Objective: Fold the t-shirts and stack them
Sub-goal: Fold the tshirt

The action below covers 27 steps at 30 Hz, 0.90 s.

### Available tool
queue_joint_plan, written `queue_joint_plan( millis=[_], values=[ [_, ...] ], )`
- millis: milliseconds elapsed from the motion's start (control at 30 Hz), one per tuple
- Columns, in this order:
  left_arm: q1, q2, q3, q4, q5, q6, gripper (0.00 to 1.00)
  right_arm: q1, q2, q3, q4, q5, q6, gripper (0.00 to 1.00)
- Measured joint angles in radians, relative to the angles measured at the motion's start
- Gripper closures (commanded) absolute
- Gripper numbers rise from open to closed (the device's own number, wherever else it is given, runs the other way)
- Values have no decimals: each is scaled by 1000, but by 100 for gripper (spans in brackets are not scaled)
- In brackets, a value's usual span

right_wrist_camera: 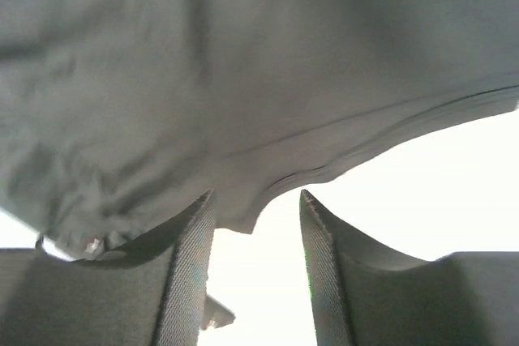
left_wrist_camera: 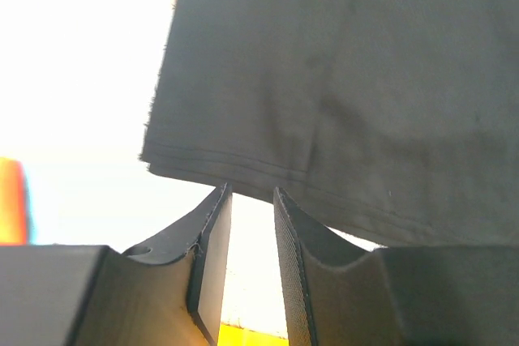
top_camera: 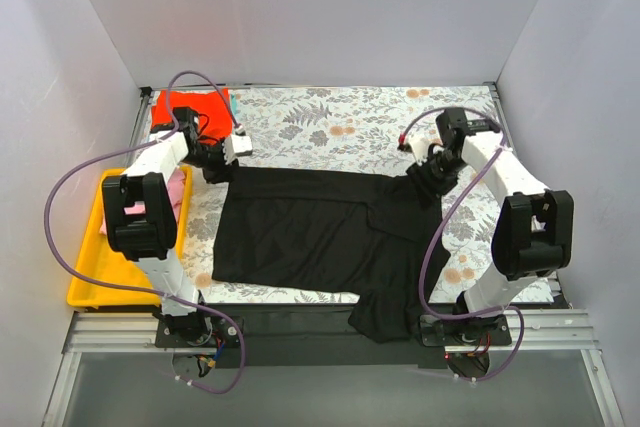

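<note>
The large black t-shirt [top_camera: 310,232] lies spread across the floral cloth, its lower right part hanging over the near edge. My left gripper [top_camera: 218,169] sits at the shirt's far left corner. In the left wrist view the jaws [left_wrist_camera: 251,192] stand a little apart, with the hem [left_wrist_camera: 235,169] just beyond the tips and nothing between them. My right gripper [top_camera: 425,179] sits at the shirt's far right corner. In the right wrist view it [right_wrist_camera: 255,196] is open, with the cloth edge [right_wrist_camera: 243,216] by the left finger. A red-orange t-shirt [top_camera: 190,107] lies at the back left. A pink one [top_camera: 178,190] lies in the tray. The teal one peeks out beside the red-orange one.
A yellow plastic tray [top_camera: 95,267] stands at the left edge of the table, beside the left arm. The grey-and-orange floral table cloth [top_camera: 340,127] covers the table. White walls close in the back and both sides.
</note>
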Motion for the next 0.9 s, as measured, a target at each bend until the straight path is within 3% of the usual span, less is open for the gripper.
queue_joint_plan(
  millis=[200, 333, 500, 733, 900],
  values=[
    [-6, 45, 119, 61, 72, -268, 70, -16, 138, 227, 54, 11, 50, 66],
    [-23, 175, 235, 98, 83, -441, 70, -16, 258, 277, 94, 35, 72, 67],
    [-47, 269, 247, 112, 61, -608, 71, -16, 373, 277, 128, 87, 84, 67],
    [-87, 299, 216, 145, -37, -842, 74, -16, 432, 277, 195, 159, 91, 69],
    [-86, 330, 253, 186, -68, -981, 75, -15, 497, 371, 190, 207, 106, 71]
  ],
)
